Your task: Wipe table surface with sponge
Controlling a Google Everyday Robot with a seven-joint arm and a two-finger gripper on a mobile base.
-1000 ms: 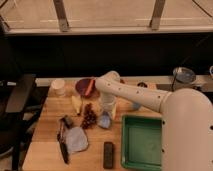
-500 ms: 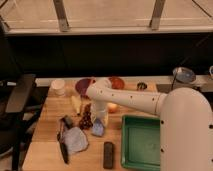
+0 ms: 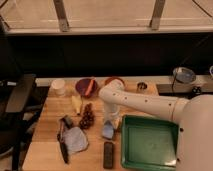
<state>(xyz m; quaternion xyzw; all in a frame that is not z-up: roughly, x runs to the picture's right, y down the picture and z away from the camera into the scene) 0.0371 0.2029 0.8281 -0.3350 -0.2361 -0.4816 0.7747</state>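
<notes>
The light tan plank table surface fills the lower middle of the camera view. The small light-blue sponge is at my gripper and moves with it, just left of the green tray and above the black bar. My white arm reaches in from the lower right, bends near the table's back, and points down. My gripper is directly over the sponge's upper edge, at or very near it. The wrist hides where it meets the sponge.
A green square tray sits to the right. A black remote-like bar lies in front of the sponge. A grey-blue cloth, dark grapes, a pale yellow banana, a dark red bowl and a white cup lie to the left. A black chair stands at the far left.
The gripper has shifted a little across the table, and the sponge has moved with it.
</notes>
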